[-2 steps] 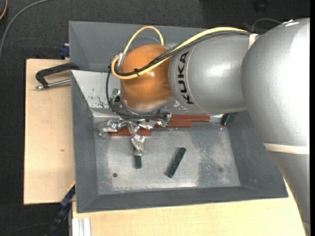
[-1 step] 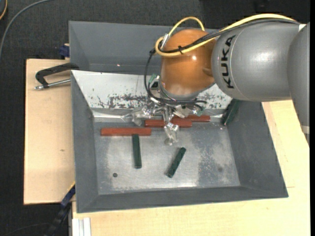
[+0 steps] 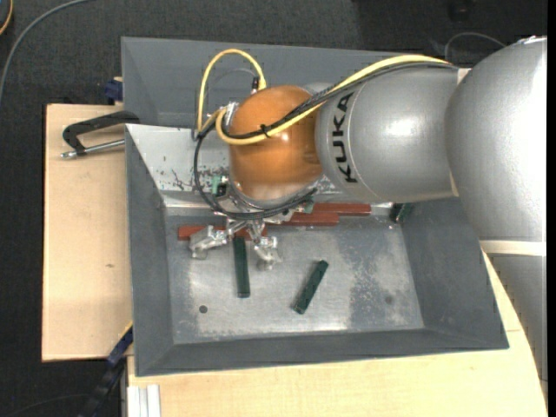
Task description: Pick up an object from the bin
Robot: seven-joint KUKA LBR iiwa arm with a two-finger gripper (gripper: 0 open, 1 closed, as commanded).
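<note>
My gripper (image 3: 234, 246) hangs low over the left middle of the bin floor, below the orange dome. Its two metal fingers (image 3: 202, 243) stand apart, open, on either side of the upper end of a dark green bar (image 3: 241, 274). That bar lies nearly upright in the view and reaches toward the bin's front. The fingers do not press on it. A second dark green bar (image 3: 310, 287) lies tilted on the floor to the right. A long red-brown strip (image 3: 334, 215) lies along the back of the floor, partly hidden by the gripper.
A small dark speck (image 3: 202, 309) sits on the floor at the front left. A small green piece (image 3: 398, 213) rests at the back right, under the arm. The arm's large grey body covers the bin's upper right.
</note>
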